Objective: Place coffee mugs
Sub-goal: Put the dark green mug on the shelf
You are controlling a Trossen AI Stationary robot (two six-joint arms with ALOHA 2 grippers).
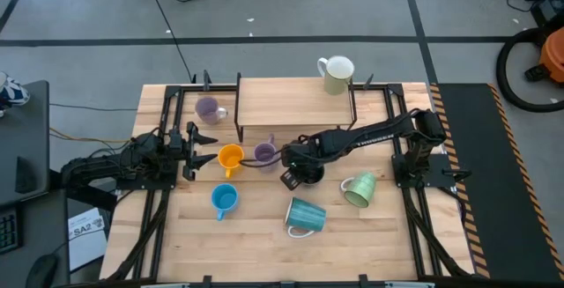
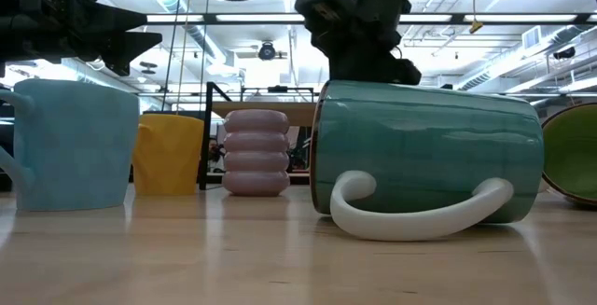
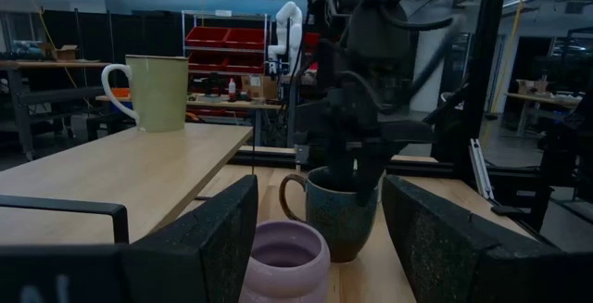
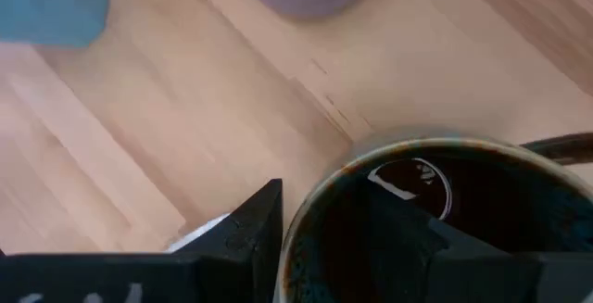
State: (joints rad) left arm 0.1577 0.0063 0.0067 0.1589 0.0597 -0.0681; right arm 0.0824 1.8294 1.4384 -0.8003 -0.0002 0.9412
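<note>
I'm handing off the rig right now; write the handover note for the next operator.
Right gripper: mid-table, one finger inside the dark brown ceramic mug, not yet shut on its rim.
Left gripper: open, empty, waiting at the table's left side.
Done: cream ceramic mug stands upright on the raised wooden shelf.
Left on the table: two lavender mugs, orange mug, blue mug, all upright; teal mug with white handle and pale green mug, both on their sides.
Next, probably: carry the dark mug to the shelf.

Teal mug (image 2: pixel 429 156) lies tipped beside upright lavender mug (image 2: pixel 256 152)
</note>
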